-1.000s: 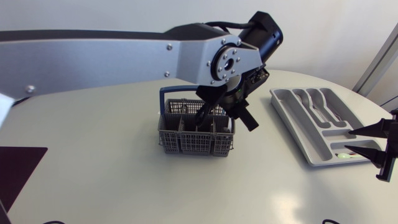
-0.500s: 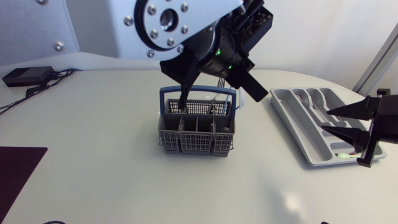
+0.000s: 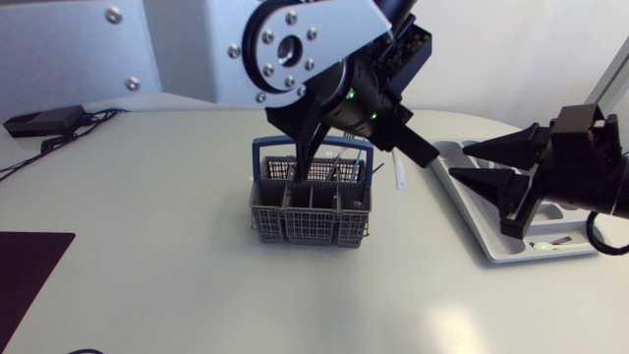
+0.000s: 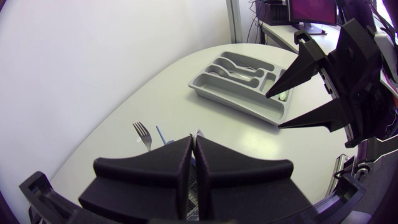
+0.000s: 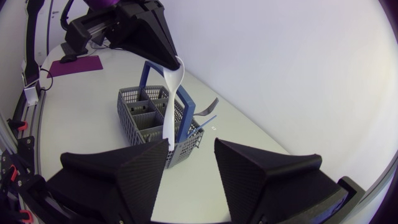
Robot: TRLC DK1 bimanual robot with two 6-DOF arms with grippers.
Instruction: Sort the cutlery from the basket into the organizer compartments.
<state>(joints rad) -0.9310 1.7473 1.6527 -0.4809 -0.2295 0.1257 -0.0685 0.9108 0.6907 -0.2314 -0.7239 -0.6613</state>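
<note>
Aloft near basket (image 3: pixel 310 224), white utensil (image 5: pixel 169 109) between left fingers (image 4: pixel 146 180).

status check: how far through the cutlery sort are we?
Done: the organizer already holds some cutlery. In hand: the left hand is shut on a white utensil, held up near the basket; the right hand is open by the organizer. Left: a fork and a blue piece still stand in the basket.

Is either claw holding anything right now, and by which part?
The left gripper pinches a white utensil by its upper end; the right gripper holds nothing.
</note>
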